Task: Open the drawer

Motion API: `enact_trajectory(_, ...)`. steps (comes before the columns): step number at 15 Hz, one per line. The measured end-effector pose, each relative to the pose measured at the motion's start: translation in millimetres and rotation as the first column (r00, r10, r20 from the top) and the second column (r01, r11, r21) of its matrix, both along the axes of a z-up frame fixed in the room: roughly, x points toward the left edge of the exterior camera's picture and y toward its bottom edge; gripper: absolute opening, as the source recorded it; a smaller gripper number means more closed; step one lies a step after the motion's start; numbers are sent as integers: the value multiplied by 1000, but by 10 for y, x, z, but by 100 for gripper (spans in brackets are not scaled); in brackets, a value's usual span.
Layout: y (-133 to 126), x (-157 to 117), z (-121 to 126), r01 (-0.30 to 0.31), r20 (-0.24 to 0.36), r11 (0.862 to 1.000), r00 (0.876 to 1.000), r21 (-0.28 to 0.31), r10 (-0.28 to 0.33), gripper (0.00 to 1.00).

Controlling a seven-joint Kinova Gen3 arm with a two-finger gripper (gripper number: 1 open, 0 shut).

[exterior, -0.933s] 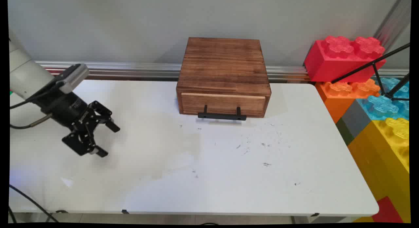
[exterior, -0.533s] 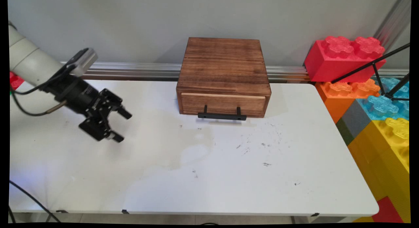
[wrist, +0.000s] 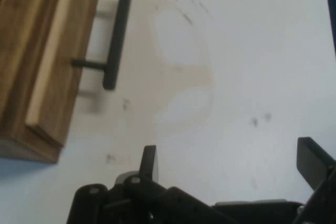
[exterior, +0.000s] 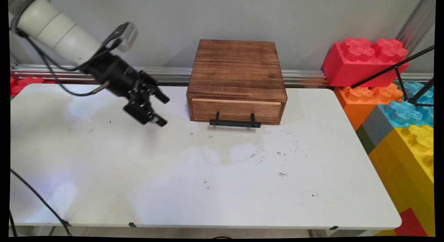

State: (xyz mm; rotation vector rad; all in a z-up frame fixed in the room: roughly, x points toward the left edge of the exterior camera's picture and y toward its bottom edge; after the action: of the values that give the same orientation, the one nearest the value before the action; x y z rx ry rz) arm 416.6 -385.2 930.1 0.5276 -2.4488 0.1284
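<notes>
Hand (exterior: 163,110), fingers spread and empty, hovers seemingly just left of brown wooden drawer box (exterior: 237,81).

White tabletop (exterior: 215,186) is seen scuffed with dark marks and a faint brownish stain near centre. Plain grey wall (exterior: 166,23) behind, aluminium rail (exterior: 166,75) run along its base. Oversized toy bricks (exterior: 399,106) are stacked at right (red, orange, blue, yellow), crossed by black tripod legs (exterior: 399,66).
</notes>
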Motion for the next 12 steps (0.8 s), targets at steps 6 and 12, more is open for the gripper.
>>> enact_trajectory(6, -309, -561, 188, -47, -1, 999, 999, -13, 47, 100)
enact_trajectory(12, -482, -1013, 118, -59, 38, 998, 997, -34, 60, 100)
